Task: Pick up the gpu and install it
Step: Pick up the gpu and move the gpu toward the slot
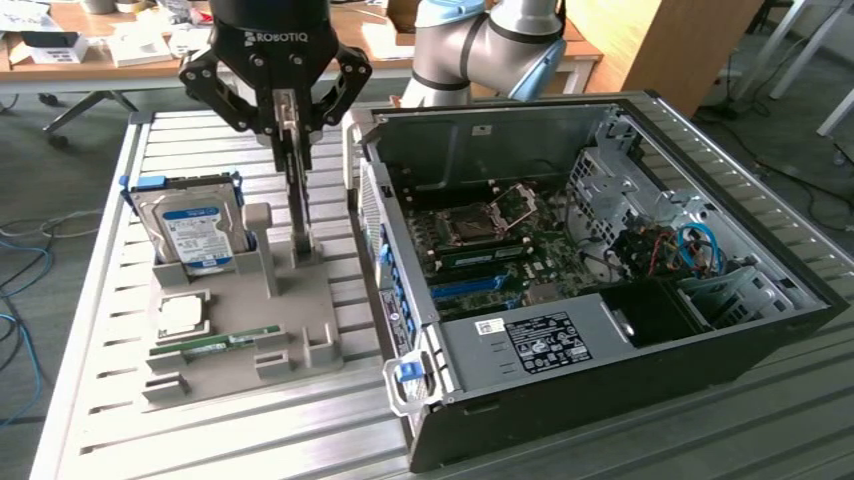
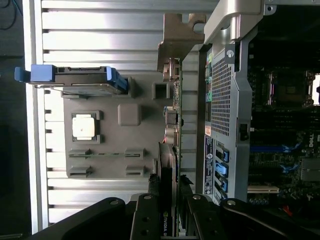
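Table (image 1: 83, 350) is ribbed bare metal (dull sheen); holder (image 1: 315, 322) matt grey plastic; pincer (image 1: 292, 165) smooth black.

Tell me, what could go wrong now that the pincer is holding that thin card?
1. The pincer grips the gpu by its upper edge, so the long thin card might tilt or slip out.
2. The card hangs very near the computer case; swinging over, it might bump the metal wall.
3. Its lower end is close to the grey holder, where it might snag.
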`<state>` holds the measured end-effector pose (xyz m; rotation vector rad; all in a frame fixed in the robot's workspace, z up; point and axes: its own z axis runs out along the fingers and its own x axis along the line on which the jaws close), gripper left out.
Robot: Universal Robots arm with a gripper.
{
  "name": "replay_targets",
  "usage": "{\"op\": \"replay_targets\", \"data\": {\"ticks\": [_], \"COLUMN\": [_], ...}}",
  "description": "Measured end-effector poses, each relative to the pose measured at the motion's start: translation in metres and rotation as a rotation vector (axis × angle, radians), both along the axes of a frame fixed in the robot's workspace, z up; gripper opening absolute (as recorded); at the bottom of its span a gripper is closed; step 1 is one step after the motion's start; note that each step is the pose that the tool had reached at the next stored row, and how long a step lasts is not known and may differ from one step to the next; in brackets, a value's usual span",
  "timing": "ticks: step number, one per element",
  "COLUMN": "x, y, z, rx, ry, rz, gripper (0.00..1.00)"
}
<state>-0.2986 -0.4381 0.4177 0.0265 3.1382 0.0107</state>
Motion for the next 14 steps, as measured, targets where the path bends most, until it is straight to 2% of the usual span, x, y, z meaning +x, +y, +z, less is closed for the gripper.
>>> {"op": "replay_targets", "data": {"ticks": [10, 14], "x": [0.0000, 0.0001], "y": [0.0000, 0.0000], "z": [0.0097, 0.0099], "rx": [0.0037, 0.0039], "ry": [-0.0004, -0.0004], "rz": [0.000, 0.000], "gripper": [0.26, 0.26]}}
